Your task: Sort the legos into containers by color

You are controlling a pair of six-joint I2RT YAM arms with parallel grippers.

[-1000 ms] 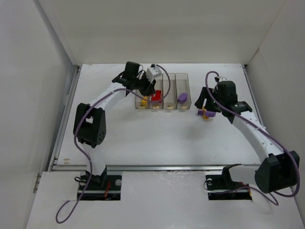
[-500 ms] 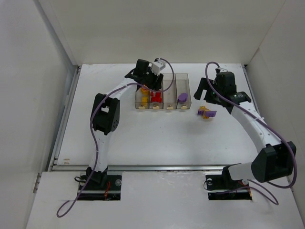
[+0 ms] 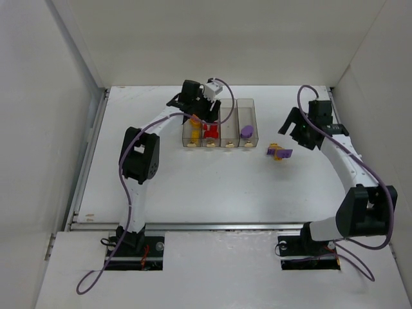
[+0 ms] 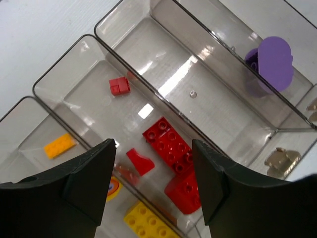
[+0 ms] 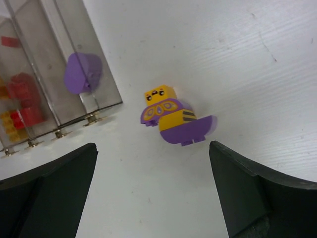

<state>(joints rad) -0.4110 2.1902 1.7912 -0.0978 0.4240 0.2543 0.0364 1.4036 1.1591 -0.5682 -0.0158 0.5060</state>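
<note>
White tabletop (image 3: 212,187), plain white walls (image 3: 45,96) around. Left pincer (image 4: 153,148) wide, empty, over bins (image 3: 230,106) far centre. Right pincer (image 5: 152,146) wide, empty, above yellow-purple brick (image 5: 173,119) lying on tabletop just right of bins.

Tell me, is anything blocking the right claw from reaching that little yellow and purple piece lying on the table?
Nothing visible does. The right gripper is open, the yellow and purple piece shows between its fingers in the wrist view, and only bare table lies around it. The containers stand apart, to one side.
</note>
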